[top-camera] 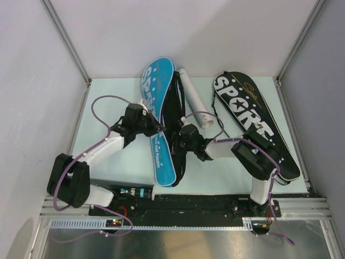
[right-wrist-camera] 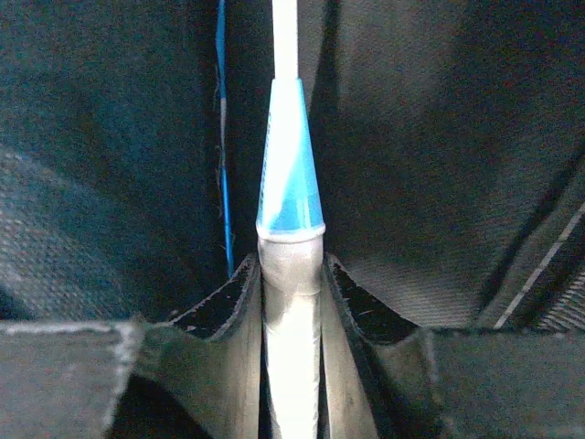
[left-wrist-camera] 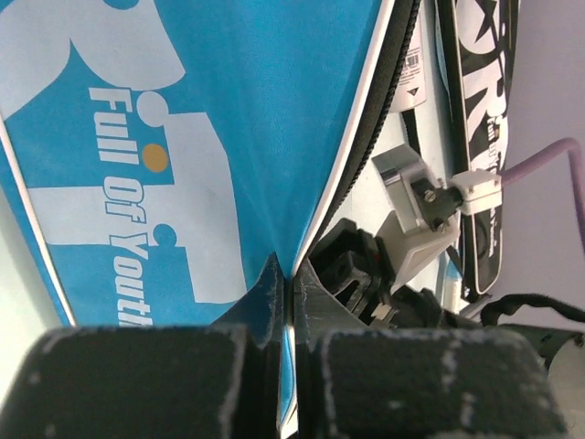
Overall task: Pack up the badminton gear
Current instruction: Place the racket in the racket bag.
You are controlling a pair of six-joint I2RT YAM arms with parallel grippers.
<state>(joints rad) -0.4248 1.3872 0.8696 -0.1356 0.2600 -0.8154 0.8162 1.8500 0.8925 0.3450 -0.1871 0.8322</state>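
Observation:
A blue racket cover [top-camera: 159, 86] lies lengthwise at mid-table with its black zip side [top-camera: 172, 116] gaping to the right. My left gripper [top-camera: 158, 128] is shut on the cover's white-piped edge [left-wrist-camera: 315, 219], holding up the blue top flap [left-wrist-camera: 274, 110]. My right gripper [top-camera: 182, 141] reaches into that opening. Its fingers are on either side of a racket's white handle [right-wrist-camera: 291, 329] just below the blue-and-white cone [right-wrist-camera: 291, 174]. The thin shaft [right-wrist-camera: 285, 37] runs on into the dark inside of the cover; the racket head is hidden.
A white shuttle tube [top-camera: 193, 100] lies just right of the blue cover's head. A black "SPORT" cover [top-camera: 250, 116] lies diagonally at the right, reaching the table's front right corner. Grey walls close in the back and both sides.

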